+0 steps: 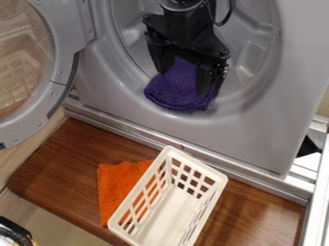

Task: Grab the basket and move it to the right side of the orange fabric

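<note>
We see the cream plastic basket (208, 178) on the near part of the brown wooden board (64, 161), upright with its open top facing up, set at a slant so that one short end points far and the other near. It sits mostly to the right of the orange cloth (114, 185) — its left side overlaps the cloth in our view, and orange shows through the slots there, though we cannot tell whether the basket presses on it. The black gripper (183, 82) hangs at the far side, in front of the round opening of the grey front-loading machine (257, 134), well apart from the basket. Its two fingers stand wide apart, with the purple cloth (173, 93) behind and between them; we see no grip on it, but cannot tell whether they touch it. That cloth lies bunched at the near rim of the opening. The machine's round door (56, 72) stands open on the left, and a metal rail (145, 134) runs between machine and board.
</note>
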`<state>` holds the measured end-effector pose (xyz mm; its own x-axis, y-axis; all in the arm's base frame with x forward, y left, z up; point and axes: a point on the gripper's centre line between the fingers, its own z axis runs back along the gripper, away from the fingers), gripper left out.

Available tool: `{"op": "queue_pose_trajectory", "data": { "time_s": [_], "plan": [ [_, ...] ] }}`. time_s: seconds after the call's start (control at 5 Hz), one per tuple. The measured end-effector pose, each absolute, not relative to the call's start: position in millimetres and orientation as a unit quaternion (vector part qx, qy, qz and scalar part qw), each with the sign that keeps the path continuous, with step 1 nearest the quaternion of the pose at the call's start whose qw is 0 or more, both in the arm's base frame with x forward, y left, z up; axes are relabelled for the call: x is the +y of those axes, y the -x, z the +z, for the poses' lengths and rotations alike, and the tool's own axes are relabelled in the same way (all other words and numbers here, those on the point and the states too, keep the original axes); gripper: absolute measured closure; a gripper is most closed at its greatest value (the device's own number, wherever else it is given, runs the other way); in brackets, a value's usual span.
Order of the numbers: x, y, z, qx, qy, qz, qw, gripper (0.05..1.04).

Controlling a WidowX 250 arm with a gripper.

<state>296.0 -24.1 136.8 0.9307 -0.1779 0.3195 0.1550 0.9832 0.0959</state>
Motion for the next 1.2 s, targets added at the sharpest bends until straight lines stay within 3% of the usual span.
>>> {"op": "queue_pose_trajectory", "data": {
  "time_s": [0.8, 1.2],
  "plan": [
    [3, -264, 70, -0.113, -0.023, -0.082, 0.990, 0.083],
    [10, -257, 13, -0.094, -0.010, -0.078, 0.992, 0.083]
  ]
}}
